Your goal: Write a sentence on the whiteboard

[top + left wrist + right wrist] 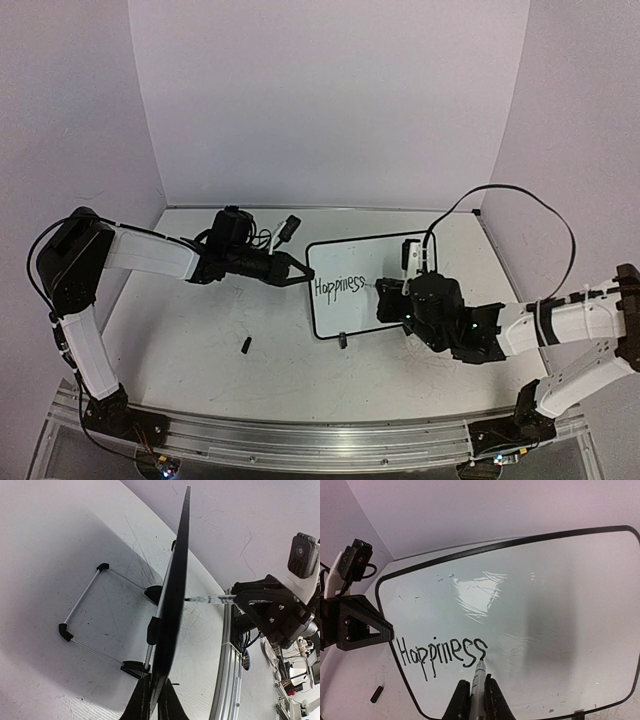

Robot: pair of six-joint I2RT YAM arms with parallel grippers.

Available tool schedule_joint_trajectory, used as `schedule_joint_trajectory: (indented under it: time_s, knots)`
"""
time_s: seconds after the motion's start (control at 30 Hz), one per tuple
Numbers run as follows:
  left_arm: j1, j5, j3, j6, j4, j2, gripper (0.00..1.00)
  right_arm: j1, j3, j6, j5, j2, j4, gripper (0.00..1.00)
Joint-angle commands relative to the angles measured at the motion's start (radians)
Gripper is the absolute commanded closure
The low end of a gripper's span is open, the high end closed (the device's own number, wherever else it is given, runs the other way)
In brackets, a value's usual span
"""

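Observation:
The whiteboard (372,262) stands tilted on the table right of centre, seen edge-on (176,585) in the left wrist view. My left gripper (300,279) (156,678) is shut on its left edge. The sentence (340,288) (442,654) reads "Happiness" in black letters near the board's lower left. My right gripper (388,297) (477,681) is shut on a marker (479,670), whose tip touches the board at the end of the last "s". In the left wrist view the marker (207,599) meets the board's face.
A small black marker cap (246,345) (376,694) lies on the table left of the board. The board's wire stand (82,607) rests behind it. An aluminium rail (320,440) runs along the near edge. Walls close the back and sides.

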Motion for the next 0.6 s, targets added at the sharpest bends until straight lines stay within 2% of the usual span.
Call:
schedule_joint_trajectory:
  time_s: [0.0,0.57]
  knots:
    - [-0.007,0.019,-0.005,-0.017,-0.027,-0.041,1.00,-0.003,-0.048,-0.041,0.000,-0.138,0.004,1.00]
    - [-0.008,0.010,-0.005,-0.008,-0.030,-0.044,1.00,-0.016,-0.027,-0.162,-0.064,-0.152,-0.034,0.99]
